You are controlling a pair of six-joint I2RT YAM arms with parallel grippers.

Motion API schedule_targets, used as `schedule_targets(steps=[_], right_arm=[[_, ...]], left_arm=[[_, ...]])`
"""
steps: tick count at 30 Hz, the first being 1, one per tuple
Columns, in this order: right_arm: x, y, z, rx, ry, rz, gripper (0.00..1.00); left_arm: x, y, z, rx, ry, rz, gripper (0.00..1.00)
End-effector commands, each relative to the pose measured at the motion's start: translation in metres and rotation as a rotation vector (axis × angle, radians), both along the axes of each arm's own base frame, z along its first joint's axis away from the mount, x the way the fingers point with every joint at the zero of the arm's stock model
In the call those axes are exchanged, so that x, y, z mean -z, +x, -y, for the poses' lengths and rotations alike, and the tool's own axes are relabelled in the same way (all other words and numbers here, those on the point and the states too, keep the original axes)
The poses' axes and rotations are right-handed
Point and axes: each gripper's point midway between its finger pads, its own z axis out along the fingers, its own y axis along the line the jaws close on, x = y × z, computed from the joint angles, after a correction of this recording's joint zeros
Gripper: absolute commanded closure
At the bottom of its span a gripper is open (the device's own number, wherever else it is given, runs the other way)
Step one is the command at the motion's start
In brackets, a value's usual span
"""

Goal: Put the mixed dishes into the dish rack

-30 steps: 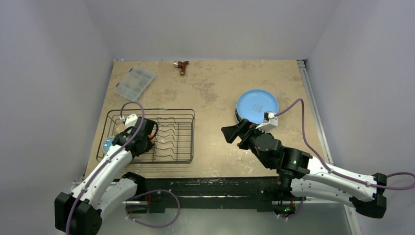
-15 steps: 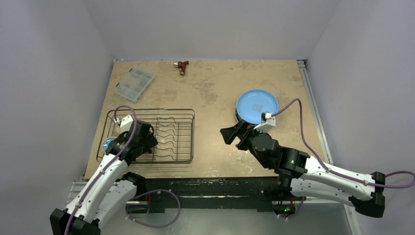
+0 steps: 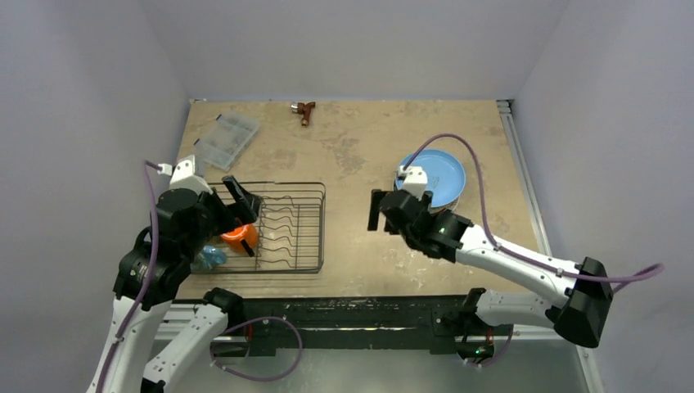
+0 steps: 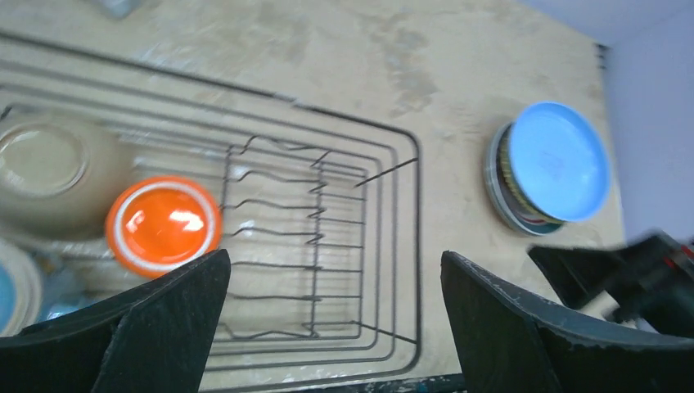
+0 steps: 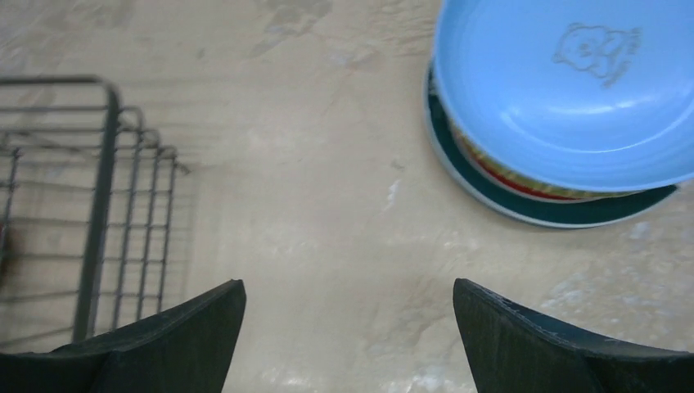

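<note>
Barely catches blue mug (image 4: pixel 12 291), cut off at left end of dish rack (image 4: pixel 327 246). Shows only rim slivers of yellow woven-pattern plate (image 5: pixel 532 190) and dark green plate (image 5: pixel 556 214) under light blue plate (image 5: pixel 565 98), right of rack. Finds orange mug (image 4: pixel 164 225) end-on inside rack, beside small white bowl (image 4: pixel 45 168). Finds left gripper (image 3: pixel 243 205) and right gripper (image 5: pixel 348 286) gaping wide, empty.

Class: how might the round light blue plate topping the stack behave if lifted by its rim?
The round light blue plate looks rigid, probably light moulded plastic. Its glossy sheen suggests a slippery rim. Loose atop the stacked plates, it may slide.
</note>
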Motion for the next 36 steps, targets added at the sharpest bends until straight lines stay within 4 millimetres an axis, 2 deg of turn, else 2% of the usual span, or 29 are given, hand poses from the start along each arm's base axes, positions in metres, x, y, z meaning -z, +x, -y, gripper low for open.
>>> schedule_targets(steps=[1,3,6,9,11,14,18,21,23,29,33,36], right_arm=[[-0.002,0.042,0.054,0.106,0.070,-0.031,0.03],[-0.004,0.055,0.085,0.209,0.071,-0.030,0.01],[-0.004,0.064,0.129,0.350,0.012,-0.048,0.01],[0.002,0.071,0.163,0.438,0.011,-0.087,0.01],[0.006,0.078,0.175,0.461,0.050,-0.099,0.01],[0.010,0.089,0.181,0.473,0.115,-0.111,0.01],[0.015,0.108,0.185,0.481,0.110,-0.117,0.03],[0.026,0.120,0.182,0.474,0.093,-0.149,0.10],[0.032,0.126,0.184,0.479,0.061,-0.175,0.18],[0.041,0.132,0.207,0.564,-0.056,-0.178,0.21],[0.052,0.129,0.217,0.601,-0.115,-0.201,0.32],[0.055,0.130,0.221,0.616,-0.128,-0.191,0.37]], left_arm=[[-0.065,0.013,0.050,0.354,0.018,0.200,0.00],[-0.081,0.025,0.067,0.434,0.012,0.228,0.00],[-0.090,0.049,0.085,0.490,-0.003,0.228,0.00],[-0.089,0.073,0.099,0.525,-0.007,0.246,0.00],[-0.084,0.085,0.104,0.552,0.020,0.244,0.00],[-0.072,0.092,0.102,0.586,0.107,0.245,0.00],[-0.049,0.094,0.087,0.554,0.200,0.265,0.00],[-0.043,0.089,0.091,0.589,0.204,0.268,0.00],[-0.040,0.089,0.096,0.618,0.199,0.270,0.01],[-0.035,0.089,0.100,0.649,0.203,0.258,0.03],[-0.035,0.089,0.100,0.649,0.207,0.260,0.03],[-0.037,0.087,0.103,0.666,0.195,0.264,0.03]])
